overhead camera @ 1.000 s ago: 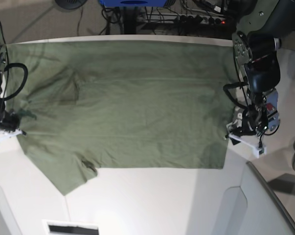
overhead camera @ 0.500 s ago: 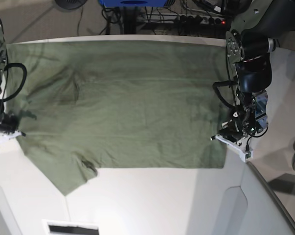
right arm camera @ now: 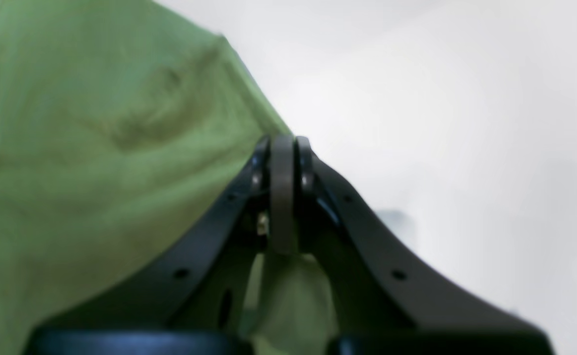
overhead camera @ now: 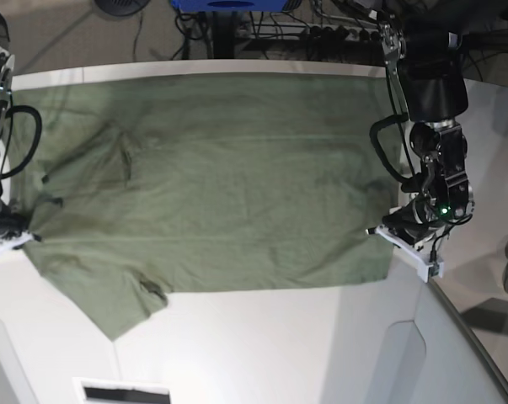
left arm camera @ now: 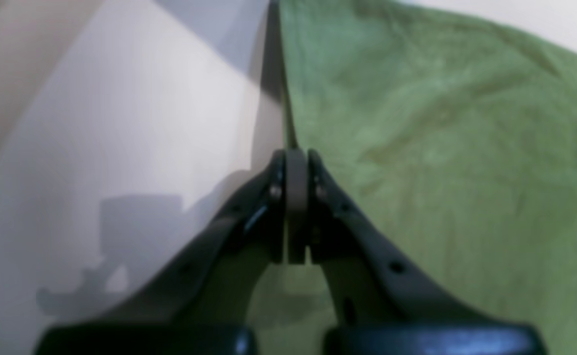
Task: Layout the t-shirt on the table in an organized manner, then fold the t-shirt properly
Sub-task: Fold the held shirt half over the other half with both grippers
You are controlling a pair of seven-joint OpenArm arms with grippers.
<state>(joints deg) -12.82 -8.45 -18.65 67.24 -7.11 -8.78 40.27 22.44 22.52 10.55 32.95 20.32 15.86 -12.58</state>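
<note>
Left hand (overhead camera: 382, 231): I see it clenched on the edge of the t-shirt (overhead camera: 220, 185); in my left wrist view the two fingers (left arm camera: 273, 197) meet with a thin strip of cloth edge running away from their tips.
Right hand (overhead camera: 22, 238): clenched as well, with green cloth bunched between and under the fingers (right arm camera: 308, 177) in the right wrist view; I read that as a hold on the t-shirt's opposite edge.
T-shirt: spread between my two hands across the table (overhead camera: 279, 345), mostly flat with shallow wrinkles. From the left hand the cloth runs straight across to the right hand.
Sleeve (overhead camera: 110, 299): just inward of the right hand, one sleeve points out toward the near side of the table in a slanted corner.
Cloth near the left hand: the edge is pulled up slightly at the fingers, and the corner beside the hand lies on the table.
Cloth near the right hand: it rises in a soft ridge toward the fingers, blurred in the wrist view.
Table: bare white surface shows outward of each hand and along the near side.
Far side: cables and a power strip (overhead camera: 346, 34) lie on the floor beyond the table, past the left arm.
</note>
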